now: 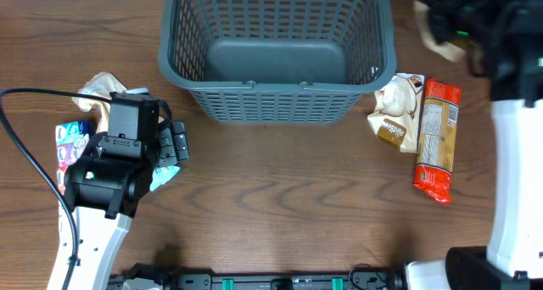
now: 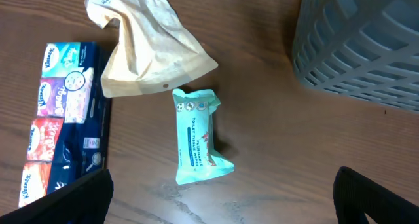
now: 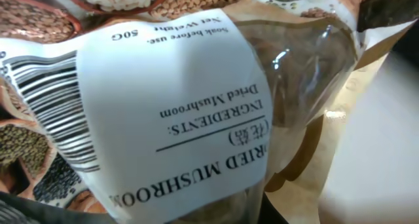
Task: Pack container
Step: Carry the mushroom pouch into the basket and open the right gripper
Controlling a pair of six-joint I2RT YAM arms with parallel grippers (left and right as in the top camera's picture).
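Note:
The container (image 1: 276, 103), a dark grey lattice basket, stands at the back centre with nothing in it; its corner shows in the left wrist view (image 2: 366, 47). My left gripper (image 2: 224, 188) is open and empty, hovering just in front of a teal wipes pack (image 2: 196, 137) lying on the table. In the overhead view the left gripper (image 1: 176, 143) is left of the basket. My right gripper (image 1: 450, 23) is raised at the basket's back right, shut on a dried mushroom bag (image 3: 177, 99) that fills the right wrist view and hides its fingers.
A beige pouch (image 2: 147, 47) and a blue multi-pack of tissues (image 2: 62, 119) lie beside the wipes. Right of the basket lie a brown-and-white snack bag (image 1: 399, 112) and a long orange-red pack (image 1: 437, 137). A black cable (image 1: 25, 154) loops at the left.

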